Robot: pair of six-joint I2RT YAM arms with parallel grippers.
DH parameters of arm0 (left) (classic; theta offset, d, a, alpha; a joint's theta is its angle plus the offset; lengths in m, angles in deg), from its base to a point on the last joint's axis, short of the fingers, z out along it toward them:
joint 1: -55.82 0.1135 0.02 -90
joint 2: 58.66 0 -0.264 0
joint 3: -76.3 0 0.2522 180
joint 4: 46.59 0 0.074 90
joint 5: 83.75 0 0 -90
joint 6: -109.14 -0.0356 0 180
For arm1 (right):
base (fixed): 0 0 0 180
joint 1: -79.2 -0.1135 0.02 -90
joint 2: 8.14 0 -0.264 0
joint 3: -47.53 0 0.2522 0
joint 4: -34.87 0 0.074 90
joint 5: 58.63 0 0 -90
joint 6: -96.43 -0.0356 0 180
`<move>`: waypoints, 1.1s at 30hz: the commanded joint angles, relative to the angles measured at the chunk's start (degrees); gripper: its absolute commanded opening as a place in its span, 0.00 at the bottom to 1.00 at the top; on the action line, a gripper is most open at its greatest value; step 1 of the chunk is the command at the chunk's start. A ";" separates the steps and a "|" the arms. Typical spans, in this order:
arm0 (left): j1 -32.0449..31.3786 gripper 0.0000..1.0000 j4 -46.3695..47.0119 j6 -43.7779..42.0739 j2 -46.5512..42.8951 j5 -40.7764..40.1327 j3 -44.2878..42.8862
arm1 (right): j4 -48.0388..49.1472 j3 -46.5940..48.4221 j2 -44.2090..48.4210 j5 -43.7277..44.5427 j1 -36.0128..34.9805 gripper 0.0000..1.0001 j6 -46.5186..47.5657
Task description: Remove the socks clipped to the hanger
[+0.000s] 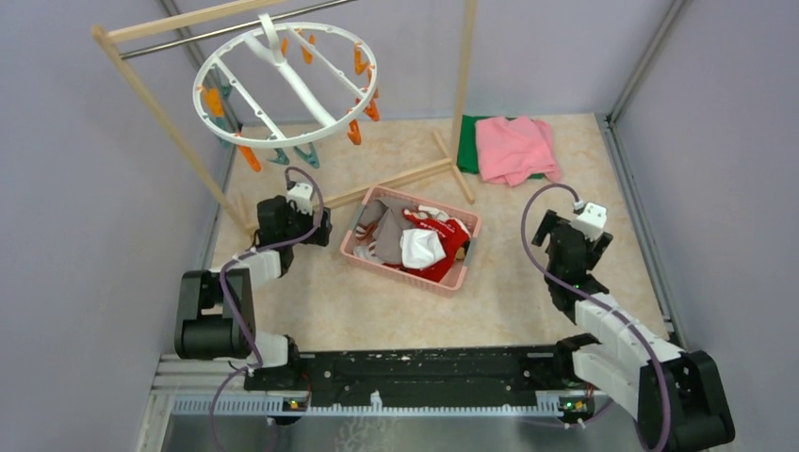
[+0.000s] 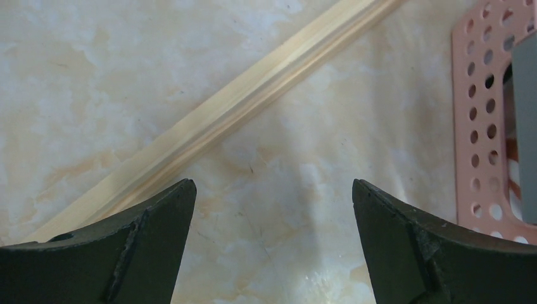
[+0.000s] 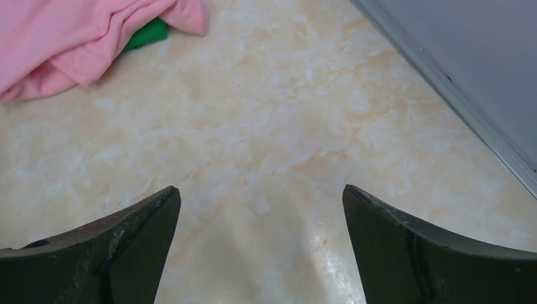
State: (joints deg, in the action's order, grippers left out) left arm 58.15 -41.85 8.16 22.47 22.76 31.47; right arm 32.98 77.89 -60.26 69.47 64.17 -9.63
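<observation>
Socks [image 1: 419, 243] lay in the pink basket [image 1: 450, 281]; hanger [image 1: 283, 85] clips hung bare.
Left gripper [image 2: 272, 209] and right gripper [image 3: 261, 215] stood with jaws apart, holding nothing.

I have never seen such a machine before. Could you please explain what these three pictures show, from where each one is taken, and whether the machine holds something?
These are two robot arms bolted at the near edge of a table. The top picture looks down from above and behind them. The other two come from small cameras on each wrist, so the dark shapes at the bottom are that arm's own fingers.

The left gripper is open over bare table, beside a wooden bar and the pink basket. The right gripper is also open and holds nothing; near it lie a pink cloth and a green cloth.

The socks lie heaped in the basket. The white hanger hangs from the wooden rack, and its orange and teal clips appear to hold nothing.
</observation>
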 commanded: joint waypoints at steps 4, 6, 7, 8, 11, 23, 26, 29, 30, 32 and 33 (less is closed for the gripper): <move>0.22 0.99 22.87 5.50 1.81 -3.76 6.45 | 22.71 -3.32 -7.19 2.73 5.61 0.99 0.49; 0.22 0.99 25.71 5.57 0.90 -4.57 7.91 | 27.58 -4.24 -8.98 2.26 5.79 0.99 1.99; 0.18 0.99 27.92 5.56 0.77 -5.18 8.95 | 30.00 -4.75 -10.19 1.92 6.09 0.99 2.53; 0.22 0.99 29.30 5.95 0.79 -5.54 9.62 | 32.43 -5.24 -11.18 1.20 6.52 0.99 3.17; 0.18 0.99 31.81 6.05 1.42 -4.55 10.54 | 38.40 -6.09 -14.57 -0.68 8.02 0.99 3.64; 0.30 0.99 60.46 6.63 10.67 0.73 19.52 | 60.77 -10.82 -25.01 -9.19 8.87 0.99 11.81; 0.25 0.99 52.72 5.74 7.82 2.18 18.29 | 66.40 -12.92 -26.93 -14.00 8.87 0.99 13.63; 0.25 0.99 53.10 6.32 8.73 0.42 17.78 | 74.61 -13.29 -33.45 -13.20 7.19 0.99 17.65; 0.26 0.99 52.75 6.37 9.34 -0.28 16.80 | 64.29 -10.40 -31.09 -12.80 7.02 0.99 15.88; -0.05 0.99 49.76 6.50 9.88 -1.45 15.01 | 61.59 -6.55 -32.80 -13.99 8.86 0.99 14.48; -0.40 0.99 48.80 6.42 9.64 -1.97 14.79 | 57.53 -6.19 -31.44 -15.71 10.14 0.99 12.61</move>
State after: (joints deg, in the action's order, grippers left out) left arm 58.19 5.07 14.54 31.86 21.95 49.26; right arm 94.07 66.35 -92.52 57.76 72.09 4.77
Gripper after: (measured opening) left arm 0.988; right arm 0.985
